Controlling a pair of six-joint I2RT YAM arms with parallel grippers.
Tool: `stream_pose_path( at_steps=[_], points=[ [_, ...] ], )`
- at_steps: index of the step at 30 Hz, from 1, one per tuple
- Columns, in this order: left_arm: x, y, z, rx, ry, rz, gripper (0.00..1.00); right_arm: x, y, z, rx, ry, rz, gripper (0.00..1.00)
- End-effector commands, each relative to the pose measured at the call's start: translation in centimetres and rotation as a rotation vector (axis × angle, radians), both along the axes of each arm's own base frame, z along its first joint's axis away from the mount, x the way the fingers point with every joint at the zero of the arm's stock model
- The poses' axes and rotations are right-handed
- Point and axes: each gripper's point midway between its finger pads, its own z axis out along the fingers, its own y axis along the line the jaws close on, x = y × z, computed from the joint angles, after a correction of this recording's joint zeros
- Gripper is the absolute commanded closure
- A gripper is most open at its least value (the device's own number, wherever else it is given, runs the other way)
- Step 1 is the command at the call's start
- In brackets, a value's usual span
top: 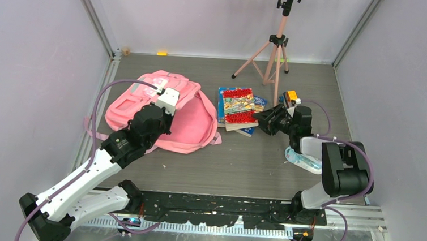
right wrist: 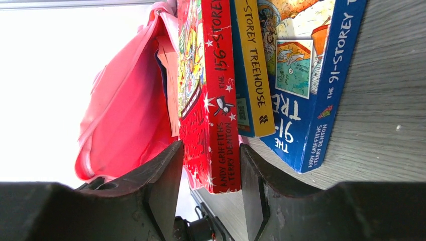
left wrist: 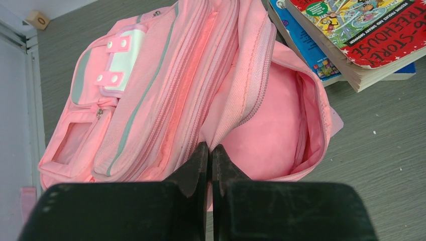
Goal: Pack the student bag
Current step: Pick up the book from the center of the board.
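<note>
Left gripper (left wrist: 210, 148) pinched tight on student bag (left wrist: 150, 85) rim, bag spreading out toward 12 o'clock | right gripper (right wrist: 211, 155) closing on red book (right wrist: 213, 75) from both sides, bag at its 10 o'clock

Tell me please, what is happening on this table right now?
Two robot arms are packing a pink student bag. The left gripper is shut on the edge of the bag's opening and holds the compartment open. The right gripper is closing on the red book, the top one of a stack beside the bag. What shows of the compartment holds nothing yet.
</note>
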Motion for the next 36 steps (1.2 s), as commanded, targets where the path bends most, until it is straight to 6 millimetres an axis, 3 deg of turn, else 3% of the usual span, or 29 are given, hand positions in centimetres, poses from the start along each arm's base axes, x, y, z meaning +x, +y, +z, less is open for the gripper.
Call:
stream_pose_path(
  at_steps=[1, 18, 20, 24, 26, 28, 29, 30, 31, 32, 33, 34, 35, 36],
  points=[
    [1.0, 0.0, 3.5, -0.067, -0.119, 0.030, 1.00, 0.8, 1.0, 1.7, 0.040, -0.074, 0.022, 0.50],
    [1.1, 0.0, 3.3, -0.064, -0.115, 0.030, 1.00, 2.5, 4.2, -0.6, 0.143, -0.075, 0.027, 0.54],
    [1.1, -0.1, 3.2, -0.063, -0.113, 0.029, 1.00, 2.7, 4.1, -0.8, 0.142, -0.080, 0.019, 0.57],
    [1.1, -0.1, 3.2, -0.063, -0.113, 0.028, 1.00, 2.8, 3.8, -0.7, 0.117, -0.104, -0.003, 0.79],
    [1.1, 0.0, 3.2, -0.062, -0.115, 0.030, 1.00, 2.8, 3.6, -0.2, 0.096, -0.126, -0.012, 0.90],
    [1.1, 0.0, 3.2, -0.063, -0.116, 0.030, 1.00, 2.8, 3.1, 1.7, 0.071, -0.179, -0.033, 0.98],
    [1.1, 0.0, 3.3, -0.063, -0.117, 0.031, 1.00, 2.6, 2.9, 1.6, 0.054, -0.168, -0.037, 0.99],
    [1.1, 0.0, 3.3, -0.063, -0.117, 0.031, 1.00, 2.6, 2.6, 3.3, 0.032, -0.224, -0.048, 0.99],
    [1.0, 0.0, 3.3, -0.064, -0.118, 0.030, 1.00, 2.4, 2.3, 3.0, -0.010, -0.216, -0.048, 0.99],
    [1.0, 0.0, 3.3, -0.066, -0.118, 0.031, 1.00, 2.4, 2.0, 5.2, -0.029, -0.273, -0.062, 0.99],
    [1.0, 0.1, 3.4, -0.068, -0.121, 0.033, 1.00, 1.9, 1.7, 4.4, -0.085, -0.245, -0.053, 0.99],
    [1.0, 0.1, 3.4, -0.069, -0.121, 0.033, 1.00, 2.0, 1.4, 6.9, -0.101, -0.306, -0.064, 0.99],
    [1.0, 0.1, 3.5, -0.072, -0.124, 0.032, 1.00, 1.4, 1.1, 6.4, -0.152, -0.283, -0.053, 0.99],
    [0.9, 0.1, 3.6, -0.073, -0.125, 0.032, 1.00, 1.0, 0.8, 8.0, -0.172, -0.298, -0.056, 0.99]
  ],
)
